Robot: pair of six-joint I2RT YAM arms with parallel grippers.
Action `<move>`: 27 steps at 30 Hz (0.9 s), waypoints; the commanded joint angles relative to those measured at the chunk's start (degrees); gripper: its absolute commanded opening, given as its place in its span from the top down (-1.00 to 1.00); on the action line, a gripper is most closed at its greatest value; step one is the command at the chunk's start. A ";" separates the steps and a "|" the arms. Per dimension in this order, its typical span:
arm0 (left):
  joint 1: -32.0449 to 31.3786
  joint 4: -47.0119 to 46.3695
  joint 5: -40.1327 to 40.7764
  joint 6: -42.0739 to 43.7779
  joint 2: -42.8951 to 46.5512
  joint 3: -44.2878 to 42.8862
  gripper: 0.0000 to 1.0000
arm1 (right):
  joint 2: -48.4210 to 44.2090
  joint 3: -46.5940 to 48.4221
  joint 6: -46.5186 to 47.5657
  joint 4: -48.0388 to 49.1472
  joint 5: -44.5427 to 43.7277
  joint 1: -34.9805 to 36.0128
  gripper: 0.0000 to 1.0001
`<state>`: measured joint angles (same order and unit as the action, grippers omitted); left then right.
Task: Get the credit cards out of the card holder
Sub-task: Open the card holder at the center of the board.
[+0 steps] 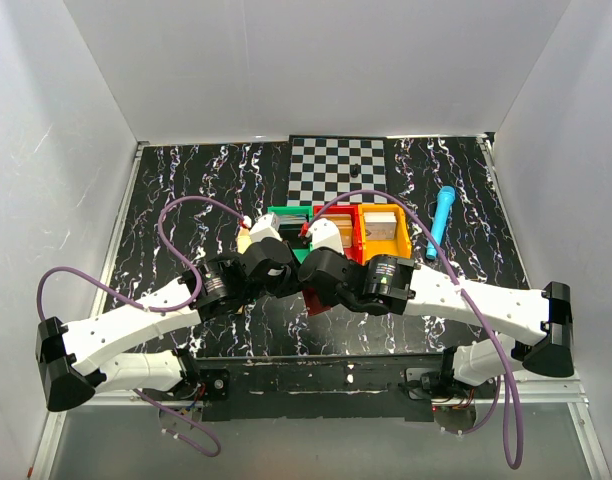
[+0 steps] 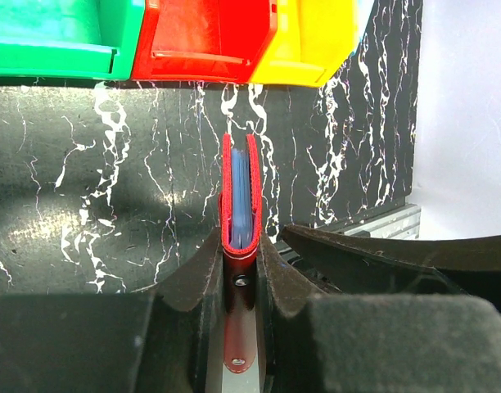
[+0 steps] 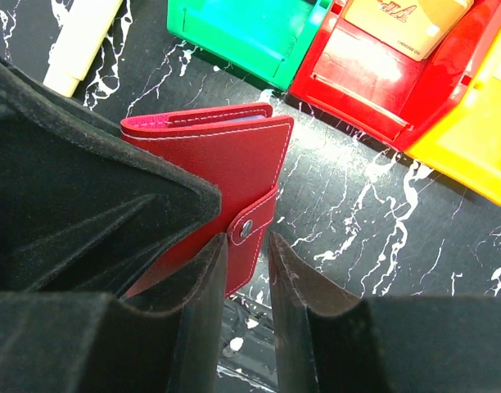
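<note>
The card holder (image 2: 252,188) is a dark red bifold case, closed and held edge-on above the table, with pale blue visible between its covers. My left gripper (image 2: 240,246) is shut on its lower edge. In the right wrist view the card holder (image 3: 218,155) shows its red cover, with a strap (image 3: 257,214) snapped shut across it. My right gripper (image 3: 248,241) is open by a narrow gap, its tips on either side of the strap's end. In the top view both grippers meet over the card holder (image 1: 316,300) in front of the bins. No card is out.
A green bin (image 3: 242,33), a red bin (image 3: 381,82) holding a tan box (image 3: 406,20), and an orange bin (image 3: 480,139) stand in a row just beyond. A white marker (image 3: 78,41) lies left of them. A blue flashlight lies right of the bins, and a checkerboard (image 1: 336,170) lies farther back.
</note>
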<state>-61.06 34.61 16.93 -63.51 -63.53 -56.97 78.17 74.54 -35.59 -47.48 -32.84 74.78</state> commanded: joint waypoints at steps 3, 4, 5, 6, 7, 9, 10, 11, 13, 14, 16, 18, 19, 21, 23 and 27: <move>-0.55 -1.74 0.83 -0.57 2.79 -1.04 1.00 | -0.12 1.39 -0.27 -2.00 -2.14 -0.08 0.37; -0.55 -1.74 0.83 -0.74 2.79 -1.12 1.00 | -0.12 1.22 -0.35 -2.00 -2.14 -0.08 0.41; -0.55 -1.74 0.83 -0.74 2.79 -0.95 1.00 | -0.12 1.31 -0.35 -2.00 -1.97 -0.08 0.44; -0.55 -1.74 0.74 -0.66 2.79 -1.04 1.00 | -0.12 1.22 -0.35 -1.91 -1.88 -0.08 0.46; -0.55 -1.74 0.74 -0.65 2.88 -1.04 1.00 | -0.21 1.13 -0.18 -1.82 -1.79 -0.08 0.49; -0.55 -1.74 0.82 -0.65 2.88 -1.04 1.00 | -0.30 0.96 -0.27 -1.56 -1.61 -0.16 0.57; -0.47 -1.74 0.83 -0.74 2.80 -1.04 1.00 | -0.39 0.87 -0.18 -1.47 -1.61 -0.16 0.60; -0.55 -1.74 0.83 -0.66 2.79 -1.04 1.00 | -0.48 0.78 -0.18 -1.47 -1.53 -0.08 0.65; -0.55 -1.74 0.74 -0.65 2.71 -0.95 1.00 | -0.56 0.69 -0.27 -1.56 -1.61 -0.08 0.74; -0.55 -1.74 0.74 -0.65 2.79 -1.04 1.00 | -0.56 0.69 -0.27 -1.47 -1.70 -0.16 0.81; -0.55 -1.74 0.74 -0.65 2.71 -1.04 1.00 | -0.56 0.60 -0.18 -1.65 -1.61 -0.16 0.97; -0.55 -1.74 0.74 -0.65 2.62 -1.04 1.00 | -0.74 0.52 -0.44 -1.65 -1.61 -0.16 0.97; -0.55 -1.74 0.74 -0.74 2.71 -0.95 1.00 | -0.83 0.52 -0.35 -1.65 -1.53 -0.08 0.97; -0.55 -1.74 0.83 -0.65 2.71 -0.86 1.00 | -1.00 0.43 -0.35 -1.56 -1.26 -0.16 0.97; -0.55 -1.74 1.09 -0.74 2.71 -0.69 1.00 | -1.35 0.25 -0.44 -1.56 -1.00 -0.16 0.97; -0.55 -1.13 2.75 -0.83 3.41 -0.25 1.00 | -3.46 -1.76 1.49 1.42 1.54 -0.16 0.97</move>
<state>-61.14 34.30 17.28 -63.72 -63.20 -56.97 77.87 74.41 -35.70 -46.89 -32.14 74.78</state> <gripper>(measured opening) 0.114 0.023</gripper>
